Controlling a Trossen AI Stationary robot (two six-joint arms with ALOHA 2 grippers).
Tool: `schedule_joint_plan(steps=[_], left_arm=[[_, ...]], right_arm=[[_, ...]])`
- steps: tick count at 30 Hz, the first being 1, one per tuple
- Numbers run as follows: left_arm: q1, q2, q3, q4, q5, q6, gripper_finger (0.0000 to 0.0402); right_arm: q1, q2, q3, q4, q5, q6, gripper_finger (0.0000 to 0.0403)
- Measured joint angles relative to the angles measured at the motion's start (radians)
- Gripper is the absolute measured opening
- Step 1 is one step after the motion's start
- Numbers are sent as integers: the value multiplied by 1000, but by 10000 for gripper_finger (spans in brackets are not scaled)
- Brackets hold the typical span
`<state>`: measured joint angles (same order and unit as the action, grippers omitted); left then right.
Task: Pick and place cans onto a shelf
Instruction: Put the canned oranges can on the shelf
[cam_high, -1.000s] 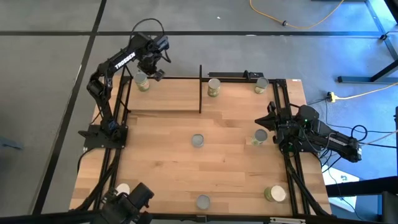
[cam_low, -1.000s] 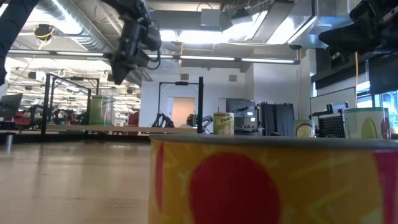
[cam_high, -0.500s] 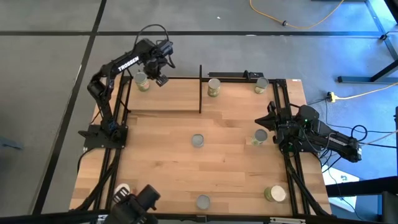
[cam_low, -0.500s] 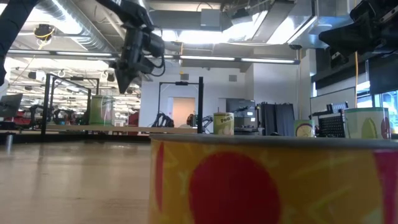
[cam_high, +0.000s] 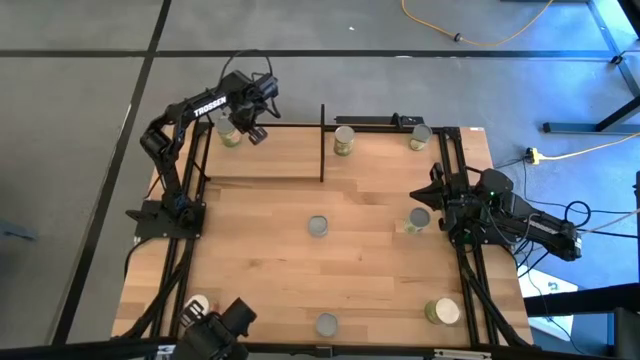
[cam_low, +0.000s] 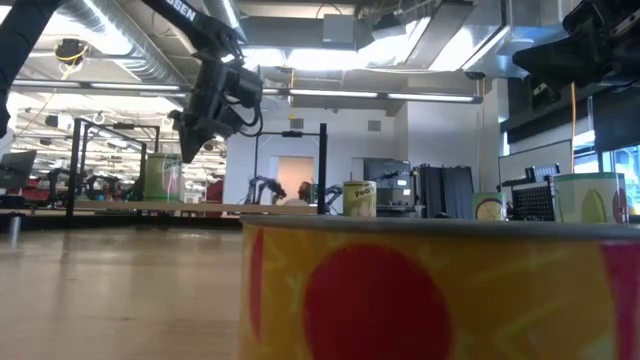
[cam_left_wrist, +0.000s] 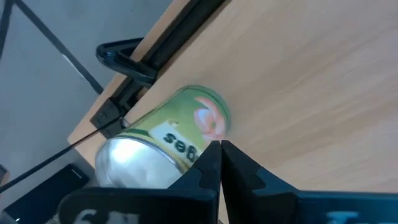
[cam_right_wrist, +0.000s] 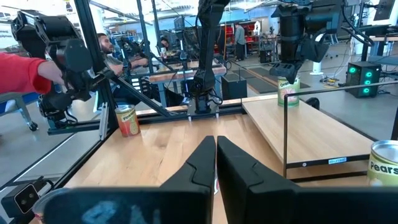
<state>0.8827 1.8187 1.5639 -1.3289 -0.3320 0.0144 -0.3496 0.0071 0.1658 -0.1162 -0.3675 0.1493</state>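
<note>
The job is only just begun. On the wooden worktop (cam_high: 260, 250), two silver-topped tin cans (cam_high: 326, 324) wait at 6 and 5 o'clock. One more sits in the middle (cam_high: 318, 227). Another (cam_high: 419, 219) is at 3 o'clock, just beside the right end effector (cam_high: 428, 192), which is closed and holds nothing.

At 12 and 1 o'clock stand two cans (cam_high: 344, 140); I cannot tell if they are on the shelf. At 11 o'clock one greenish can (cam_high: 229, 135) stands on the small black-framed wooden shelf (cam_high: 270, 155). The left end effector (cam_high: 255, 128) hangs just beside it, closed and empty.

The shelf's thin black post (cam_high: 322, 140) could get in the way.
</note>
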Motion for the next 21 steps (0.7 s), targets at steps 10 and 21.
schedule_joint_plan(steps=[10,21], left_arm=[[48,0,0,-9,-1,17,0],[61,0,8,-22,3,22,0]], right_arm=[[0,0,0,0,0,0,19],[0,0,0,0,0,4,19]])
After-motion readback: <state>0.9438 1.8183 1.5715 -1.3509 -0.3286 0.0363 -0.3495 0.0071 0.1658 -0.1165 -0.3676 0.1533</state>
